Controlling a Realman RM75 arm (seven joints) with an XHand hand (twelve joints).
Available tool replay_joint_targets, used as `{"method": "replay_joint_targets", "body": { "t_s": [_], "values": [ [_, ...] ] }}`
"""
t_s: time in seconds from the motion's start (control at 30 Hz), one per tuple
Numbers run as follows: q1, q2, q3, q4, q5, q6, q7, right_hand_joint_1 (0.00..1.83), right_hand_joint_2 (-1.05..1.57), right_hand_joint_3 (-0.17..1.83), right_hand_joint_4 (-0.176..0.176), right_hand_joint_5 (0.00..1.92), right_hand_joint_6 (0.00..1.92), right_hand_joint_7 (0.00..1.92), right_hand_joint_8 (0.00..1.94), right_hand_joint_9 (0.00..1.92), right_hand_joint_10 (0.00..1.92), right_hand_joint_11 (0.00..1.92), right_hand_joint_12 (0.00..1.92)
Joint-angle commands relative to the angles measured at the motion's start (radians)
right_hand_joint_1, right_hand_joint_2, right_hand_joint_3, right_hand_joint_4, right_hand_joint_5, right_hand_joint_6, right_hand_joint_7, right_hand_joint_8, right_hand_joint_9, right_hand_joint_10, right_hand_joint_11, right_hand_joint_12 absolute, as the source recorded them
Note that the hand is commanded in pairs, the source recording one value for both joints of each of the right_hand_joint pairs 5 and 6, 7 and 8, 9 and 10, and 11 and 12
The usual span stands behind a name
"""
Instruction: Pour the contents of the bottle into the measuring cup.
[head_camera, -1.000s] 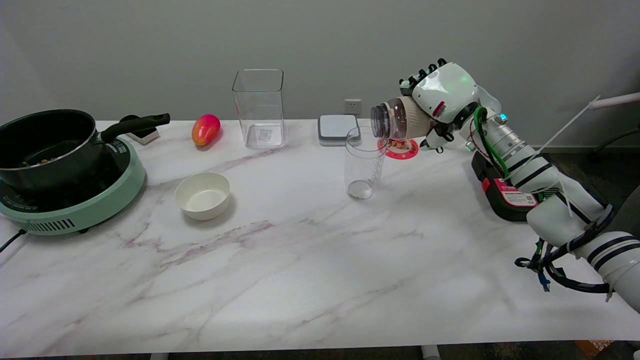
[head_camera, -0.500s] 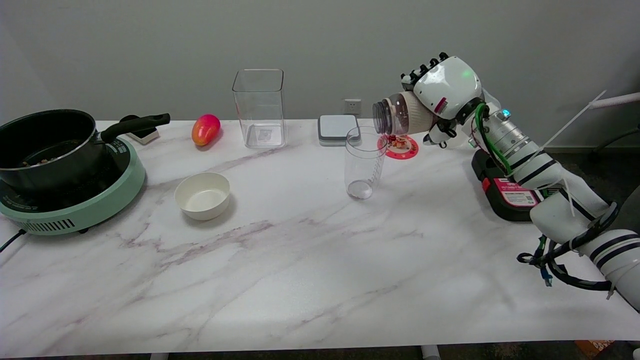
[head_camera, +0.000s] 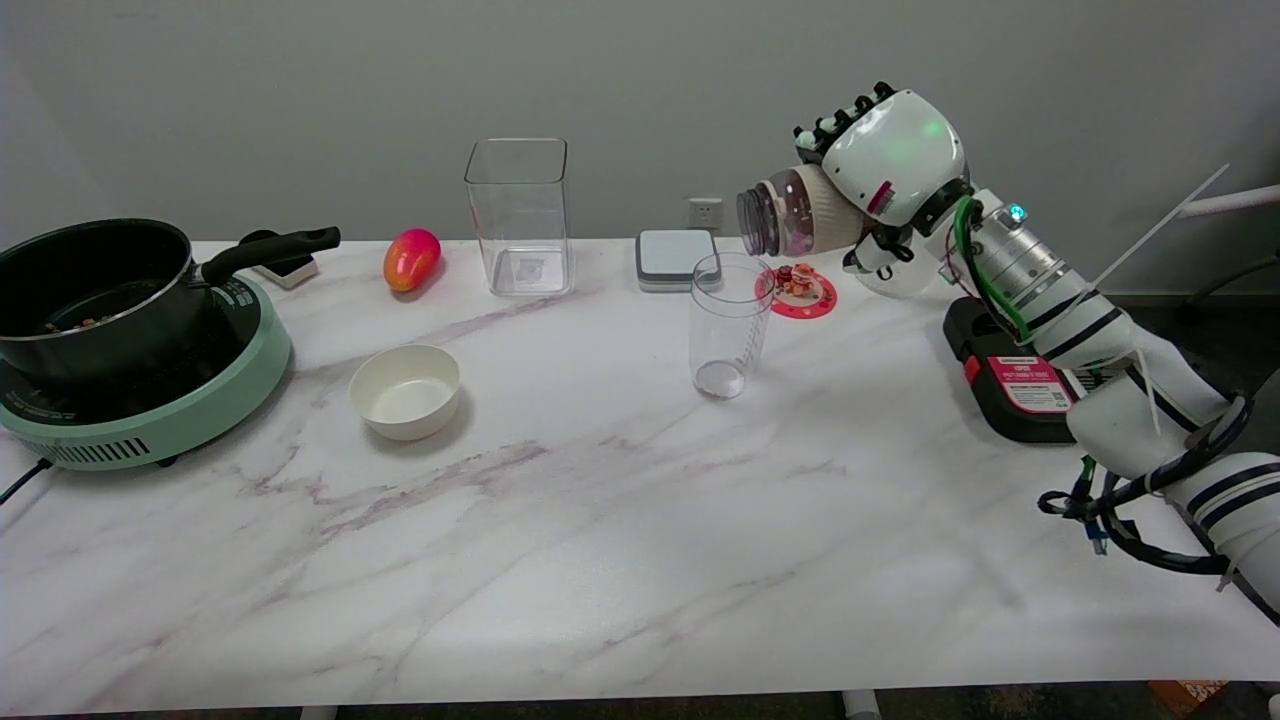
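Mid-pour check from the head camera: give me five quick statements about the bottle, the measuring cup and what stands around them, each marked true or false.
1. The right hand holds the bottle tipped on its side, mouth toward the picture's left. True.
2. The measuring cup lies toppled on the table. False: it stands upright.
3. The bottle's mouth rests on the cup's rim. False: it is in the air, above the rim.
4. The white bowl stands left of the measuring cup. True.
5. The pot sits directly on the marble. False: it sits on the green cooker.
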Motion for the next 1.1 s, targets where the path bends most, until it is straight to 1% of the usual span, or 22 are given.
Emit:
{"method": "replay_joint_targets", "body": {
  "t_s": [0.03,0.2,0.6,0.73,0.93,1.1],
  "values": [
    [0.012,0.046,0.015,0.065,-0.109,0.031,0.06,1.27,1.48,0.36,0.0,1.92,1.92,1.89,1.89,1.69,1.69,1.49,1.49],
    [0.015,0.059,0.014,0.072,-0.145,0.028,0.096,1.28,1.46,0.37,0.0,1.92,1.92,1.88,1.88,1.68,1.68,1.48,1.48],
    [0.037,0.059,0.012,0.083,-0.24,0.013,0.184,1.3,1.43,0.4,0.0,1.92,1.92,1.87,1.87,1.67,1.67,1.47,1.47],
    [0.054,0.059,-0.006,0.079,-0.272,-0.007,0.211,1.29,1.42,0.42,0.0,1.92,1.92,1.87,1.87,1.67,1.67,1.46,1.46],
    [0.082,0.062,-0.031,0.062,-0.279,-0.012,0.223,1.3,1.42,0.42,0.0,1.92,1.92,1.87,1.87,1.66,1.66,1.46,1.46],
    [0.092,0.062,-0.031,0.065,-0.338,-0.028,0.279,1.31,1.41,0.44,0.0,1.92,1.92,1.87,1.87,1.66,1.66,1.45,1.45]
  ]
}}
